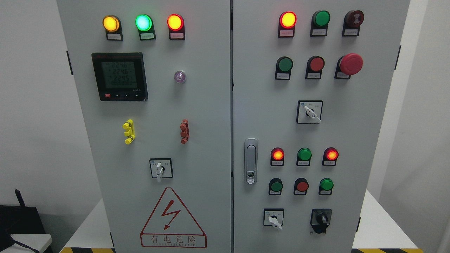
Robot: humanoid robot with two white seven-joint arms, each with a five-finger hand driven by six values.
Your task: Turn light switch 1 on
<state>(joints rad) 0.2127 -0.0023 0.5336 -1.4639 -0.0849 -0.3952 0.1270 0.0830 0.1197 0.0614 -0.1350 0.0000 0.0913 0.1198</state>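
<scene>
Warning triangle (173, 218) reads "有电危险"; meter (119, 76) shows 2246, 2246, 2245.

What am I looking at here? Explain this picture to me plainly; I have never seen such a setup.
This is the view from a camera on a humanoid robot's head, facing a grey electrical cabinet with two doors. Neither robot hand is in view, so nothing is held.

The left door carries three lit lamps, yellow, green and red, a digital meter, a rotary switch and a lightning warning sign.

The right door has a latch handle, a red mushroom stop button, more lamps and push buttons, and three further rotary switches. The labels are too small to read, so I cannot tell which one is switch 1.
</scene>
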